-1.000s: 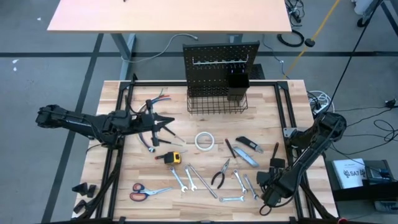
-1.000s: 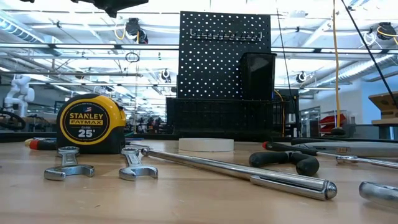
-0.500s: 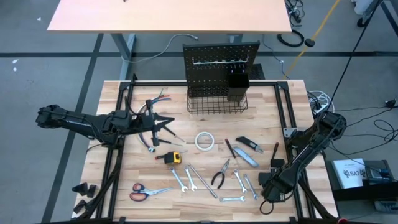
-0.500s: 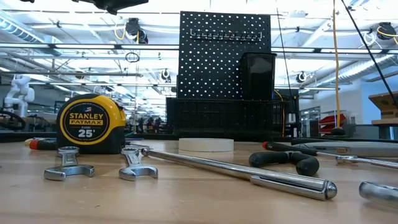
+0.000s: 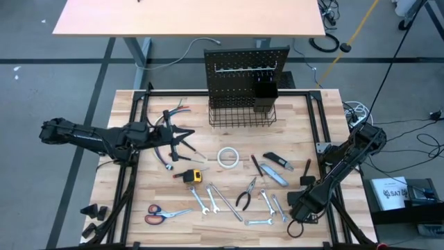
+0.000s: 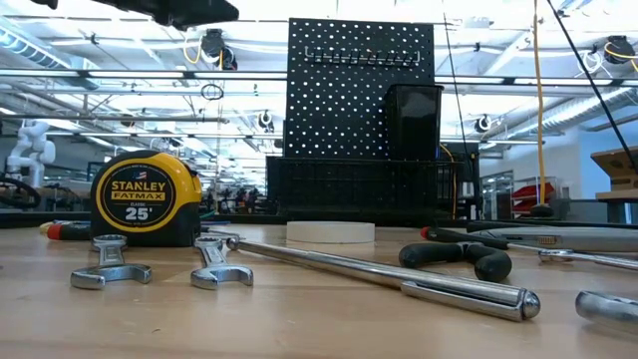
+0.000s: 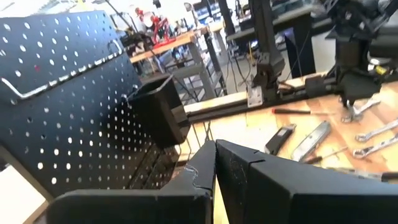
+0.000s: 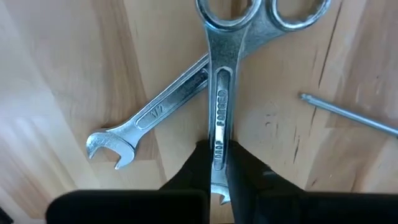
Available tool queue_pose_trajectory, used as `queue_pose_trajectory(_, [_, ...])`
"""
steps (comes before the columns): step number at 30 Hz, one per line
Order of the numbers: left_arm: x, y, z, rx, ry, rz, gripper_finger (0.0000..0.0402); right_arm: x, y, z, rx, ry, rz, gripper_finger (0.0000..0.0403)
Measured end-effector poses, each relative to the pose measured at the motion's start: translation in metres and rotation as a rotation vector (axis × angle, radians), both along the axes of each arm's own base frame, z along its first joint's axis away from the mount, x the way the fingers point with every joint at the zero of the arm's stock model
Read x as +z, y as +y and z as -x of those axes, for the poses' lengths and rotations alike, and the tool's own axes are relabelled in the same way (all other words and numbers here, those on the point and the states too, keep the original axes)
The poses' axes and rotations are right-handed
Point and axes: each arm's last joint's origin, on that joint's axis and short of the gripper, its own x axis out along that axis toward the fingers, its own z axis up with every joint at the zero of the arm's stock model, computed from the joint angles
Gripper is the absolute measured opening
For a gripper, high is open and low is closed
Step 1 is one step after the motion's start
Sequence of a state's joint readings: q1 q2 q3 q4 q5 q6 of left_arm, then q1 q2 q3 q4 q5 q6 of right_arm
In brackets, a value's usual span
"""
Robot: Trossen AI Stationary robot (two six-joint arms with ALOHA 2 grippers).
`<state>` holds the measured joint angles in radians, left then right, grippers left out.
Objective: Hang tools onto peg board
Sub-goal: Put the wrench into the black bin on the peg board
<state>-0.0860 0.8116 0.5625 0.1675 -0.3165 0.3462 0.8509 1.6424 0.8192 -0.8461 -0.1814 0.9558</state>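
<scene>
With my right gripper (image 8: 219, 163) pinched on the shank of a silver wrench (image 8: 219, 93) lying on the table's near right part, I judge a straight lift best, since a second wrench (image 8: 155, 115) crosses beneath it and could drag. My left gripper (image 7: 216, 163) waits pressed shut, raised at left. The peg board (image 5: 246, 66) stands far back.

A tan desk (image 5: 191, 17) is standing beyond the work table on a grey floor (image 5: 55, 62) crossed by dark lines. Cables (image 5: 326, 43) are lying near its corner. Ceiling lights (image 6: 90, 45) are glowing over what is perhaps an open workshop hall.
</scene>
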Motion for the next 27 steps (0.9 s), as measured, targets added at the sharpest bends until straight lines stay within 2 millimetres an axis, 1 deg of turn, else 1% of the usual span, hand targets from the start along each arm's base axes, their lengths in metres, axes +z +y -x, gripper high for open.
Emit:
queue_pose_trajectory(3, [0.0, 0.0, 0.0, 0.001, -0.006, 0.016, 0.0015, 0.0, -0.002, -0.001, -0.025, 0.013, 0.002, 0.0017])
queue_pose_trajectory(6, [0.002, -0.001, 0.001, -0.02, -0.019, 0.029, 0.0015, 0.005, -0.003, -0.003, -0.042, 0.033, 0.001, 0.0018])
queue_pose_trajectory(9, [0.004, -0.001, 0.003, -0.031, -0.033, 0.031, 0.0015, 0.021, -0.006, -0.004, -0.06, 0.004, 0.021, 0.0017])
queue_pose_trajectory(13, [0.006, -0.001, 0.005, -0.057, -0.05, 0.051, 0.0015, 0.044, -0.009, -0.007, -0.119, -0.097, 0.018, 0.0017])
queue_pose_trajectory(17, [0.008, -0.004, 0.007, -0.141, -0.059, 0.057, 0.0015, 0.07, -0.015, -0.011, -0.175, -0.306, 0.044, 0.0016])
queue_pose_trajectory(20, [0.009, -0.006, 0.008, -0.237, -0.059, 0.044, 0.0015, 0.091, -0.023, -0.016, -0.213, -0.538, 0.109, 0.0016])
queue_pose_trajectory(24, [0.009, -0.01, 0.008, -0.371, -0.055, 0.015, 0.0015, 0.114, -0.041, -0.026, -0.254, -0.846, 0.242, 0.0016])
queue_pose_trajectory(27, [0.009, -0.009, 0.008, -0.38, -0.054, 0.001, 0.0015, 0.13, -0.056, -0.034, -0.281, -1.039, 0.383, 0.0016])
